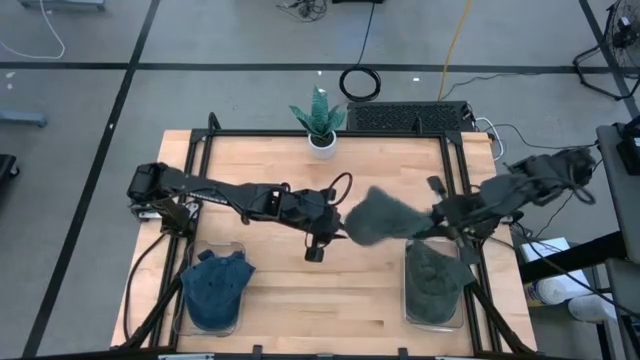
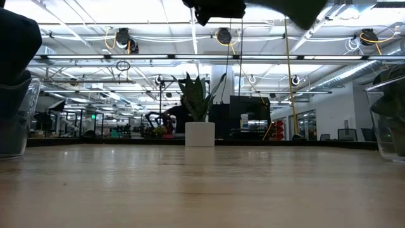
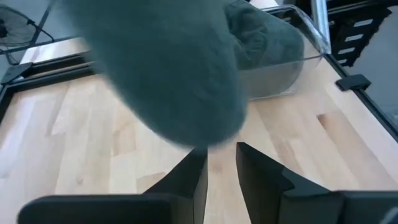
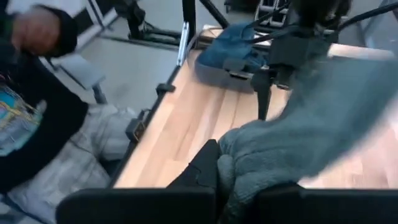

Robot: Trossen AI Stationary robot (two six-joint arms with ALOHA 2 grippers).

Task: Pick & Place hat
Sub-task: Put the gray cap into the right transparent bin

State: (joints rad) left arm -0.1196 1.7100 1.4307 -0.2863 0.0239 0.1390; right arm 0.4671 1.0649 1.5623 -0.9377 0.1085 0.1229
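Observation:
A grey-green hat [image 1: 385, 215] hangs in the air above the middle of the table, between my two grippers. My right gripper [image 4: 239, 180] [image 1: 432, 218] is shut on its right end. My left gripper [image 3: 217, 154] [image 1: 343, 232] stands at the hat's left end, open by a narrow gap with only bare wood showing between the fingers. The hat's edge [image 3: 205, 140] hangs just ahead of its fingertips. A blue hat [image 1: 215, 285] lies in the clear bin at the near left, and a green hat [image 1: 435, 280] lies in the clear bin at the near right. My left gripper has nothing between its fingers; whether its fingertips [image 3: 194, 163] touch the hat's edge I cannot tell. My right gripper pinches a bunched fold of the hat's right end [image 4: 239, 165] between its two fingers, coming from the table's right and slanting down. The hat is lifted clear of the table and reaches out toward the left gripper.
A potted plant [image 1: 320, 120] stands at the far edge's middle. The clear bins [image 1: 190, 300] [image 1: 412, 305] sit near the front corners. A black frame [image 1: 455, 180] runs along the table's sides. A person [image 4: 37, 93] sits beyond the table's edge in the right wrist view.

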